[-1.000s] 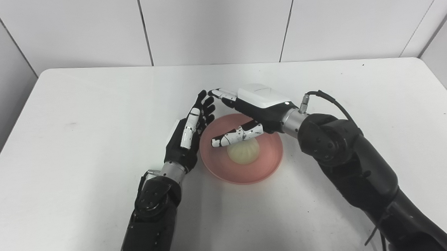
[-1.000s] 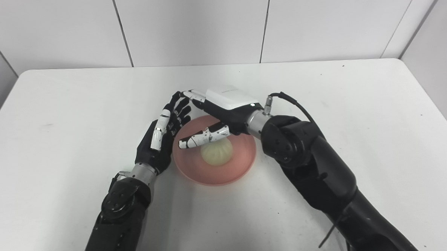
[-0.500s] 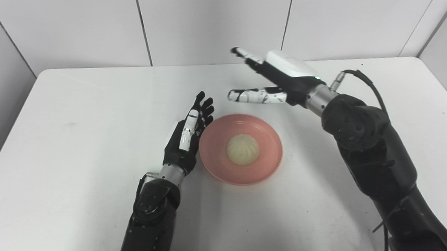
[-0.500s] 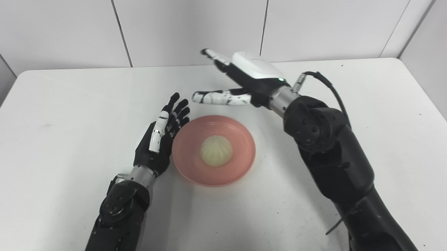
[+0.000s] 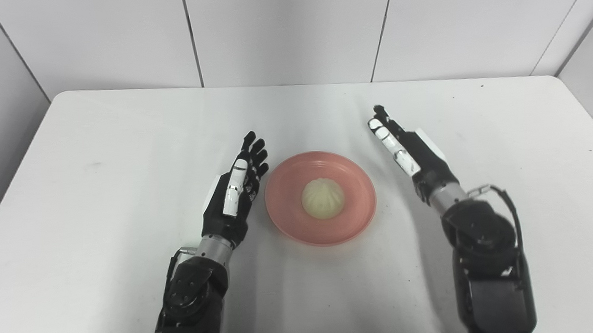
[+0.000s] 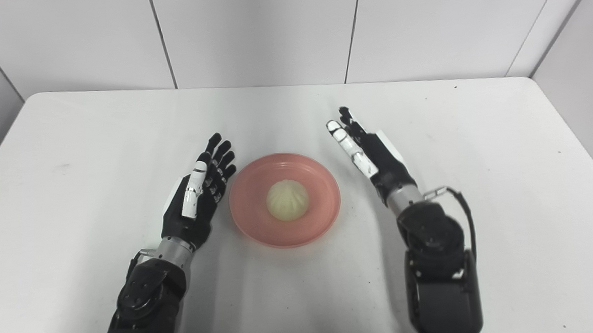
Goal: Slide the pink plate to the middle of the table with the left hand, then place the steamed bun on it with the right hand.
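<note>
The pink plate [image 5: 288, 207] lies near the middle of the white table [image 5: 100, 145]. On its centre rests the pale steamed bun [image 5: 323, 199]. My left hand [image 5: 233, 194] stands on edge just left of the plate, open, its fingers straight and a small gap from the rim. My right hand [image 5: 407, 151] stands open to the right of the plate, clearly apart from it, fingers pointing away from me. Neither hand holds anything.
White wall panels [image 5: 290, 31] rise behind the table's far edge. Bare tabletop lies on all sides of the plate and both forearms [image 6: 435, 260].
My right hand rose off the bun, swung back and right, and came down beside the plate. My left hand drew slightly left, away from the rim. Bun and plate stayed put.
</note>
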Robot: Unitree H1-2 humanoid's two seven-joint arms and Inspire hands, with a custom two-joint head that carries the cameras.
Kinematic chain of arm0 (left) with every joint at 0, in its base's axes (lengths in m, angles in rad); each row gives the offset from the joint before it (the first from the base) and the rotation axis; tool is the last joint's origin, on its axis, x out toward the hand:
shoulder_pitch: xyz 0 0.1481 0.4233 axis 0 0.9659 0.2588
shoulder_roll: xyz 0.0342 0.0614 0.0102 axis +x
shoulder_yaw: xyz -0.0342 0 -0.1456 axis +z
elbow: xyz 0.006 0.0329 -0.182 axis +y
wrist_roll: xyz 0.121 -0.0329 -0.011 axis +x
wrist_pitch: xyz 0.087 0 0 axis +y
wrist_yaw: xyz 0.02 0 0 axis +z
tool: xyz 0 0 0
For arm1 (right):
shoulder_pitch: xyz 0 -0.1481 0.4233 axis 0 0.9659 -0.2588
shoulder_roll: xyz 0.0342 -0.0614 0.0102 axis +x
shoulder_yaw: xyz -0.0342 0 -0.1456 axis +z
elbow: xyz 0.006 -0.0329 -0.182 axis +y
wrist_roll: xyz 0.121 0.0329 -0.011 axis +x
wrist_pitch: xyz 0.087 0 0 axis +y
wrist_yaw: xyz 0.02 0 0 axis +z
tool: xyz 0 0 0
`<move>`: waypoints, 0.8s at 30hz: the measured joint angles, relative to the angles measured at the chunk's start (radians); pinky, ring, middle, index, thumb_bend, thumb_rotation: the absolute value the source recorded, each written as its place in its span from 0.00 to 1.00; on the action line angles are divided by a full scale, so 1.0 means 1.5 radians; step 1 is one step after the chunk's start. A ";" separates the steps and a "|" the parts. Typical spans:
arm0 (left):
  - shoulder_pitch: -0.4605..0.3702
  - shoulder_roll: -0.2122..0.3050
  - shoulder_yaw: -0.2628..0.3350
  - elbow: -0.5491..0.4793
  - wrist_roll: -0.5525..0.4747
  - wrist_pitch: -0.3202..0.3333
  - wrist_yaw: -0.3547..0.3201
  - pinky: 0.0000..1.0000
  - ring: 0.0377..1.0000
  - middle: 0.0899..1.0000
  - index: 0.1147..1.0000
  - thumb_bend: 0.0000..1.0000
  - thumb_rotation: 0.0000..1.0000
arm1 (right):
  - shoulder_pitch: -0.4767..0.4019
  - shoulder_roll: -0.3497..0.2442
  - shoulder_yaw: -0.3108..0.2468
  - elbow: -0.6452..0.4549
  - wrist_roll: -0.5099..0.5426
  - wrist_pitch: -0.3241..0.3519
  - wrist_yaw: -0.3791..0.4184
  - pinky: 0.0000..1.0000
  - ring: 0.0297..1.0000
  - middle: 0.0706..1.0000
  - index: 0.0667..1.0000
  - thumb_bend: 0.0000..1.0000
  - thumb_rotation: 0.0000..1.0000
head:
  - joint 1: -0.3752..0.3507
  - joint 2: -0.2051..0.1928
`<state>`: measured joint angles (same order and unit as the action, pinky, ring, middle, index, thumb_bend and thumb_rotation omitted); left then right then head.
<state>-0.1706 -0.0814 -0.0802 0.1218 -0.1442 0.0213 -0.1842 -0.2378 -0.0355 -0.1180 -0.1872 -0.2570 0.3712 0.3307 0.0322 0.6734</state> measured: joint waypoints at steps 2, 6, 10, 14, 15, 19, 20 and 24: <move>0.003 0.002 -0.001 -0.001 0.000 -0.003 0.001 1.00 1.00 1.00 1.00 0.37 1.00 | 0.020 0.012 0.001 0.028 0.026 -0.050 -0.029 1.00 1.00 1.00 1.00 0.33 1.00 | 0.000 -0.002; 0.007 0.002 -0.002 -0.002 0.010 -0.007 0.004 1.00 1.00 1.00 1.00 0.38 1.00 | 0.044 0.018 0.009 0.071 0.069 -0.149 -0.067 1.00 1.00 1.00 1.00 0.29 1.00 | 0.000 -0.009; 0.009 0.002 -0.003 -0.002 0.015 -0.014 0.009 1.00 1.00 1.00 1.00 0.37 1.00 | 0.062 0.023 0.020 0.089 0.112 -0.187 -0.086 1.00 1.00 1.00 1.00 0.26 1.00 | 0.003 -0.014; 0.011 0.002 -0.003 -0.003 0.015 -0.026 0.011 1.00 1.00 1.00 1.00 0.37 1.00 | 0.077 0.031 0.025 0.098 0.141 -0.207 -0.106 1.00 1.00 1.00 1.00 0.22 1.00 | 0.001 -0.015; 0.013 0.002 -0.003 -0.004 0.015 -0.029 0.011 1.00 1.00 1.00 1.00 0.37 1.00 | 0.080 0.033 0.026 0.099 0.145 -0.211 -0.111 1.00 1.00 1.00 1.00 0.22 1.00 | 0.002 -0.015; 0.016 0.002 -0.003 -0.006 0.014 -0.030 0.011 1.00 1.00 1.00 1.00 0.36 1.00 | 0.083 0.036 0.031 0.109 0.168 -0.222 -0.126 1.00 1.00 1.00 1.00 0.20 1.00 | 0.002 -0.016; 0.018 0.002 -0.003 -0.008 0.014 -0.030 0.011 1.00 1.00 1.00 1.00 0.36 1.00 | 0.083 0.035 0.032 0.114 0.172 -0.228 -0.126 1.00 1.00 1.00 1.00 0.20 1.00 | 0.002 -0.016; 0.025 0.004 -0.003 -0.016 0.014 -0.030 0.011 1.00 1.00 1.00 1.00 0.37 1.00 | 0.083 0.030 0.036 0.121 0.193 -0.240 -0.128 1.00 1.00 1.00 1.00 0.21 1.00 | 0.003 -0.017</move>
<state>-0.1331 -0.0759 -0.0842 0.0978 -0.1235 -0.0236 -0.1676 -0.1126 0.0100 -0.0641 -0.0052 0.0322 0.0112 0.1384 0.0368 0.6474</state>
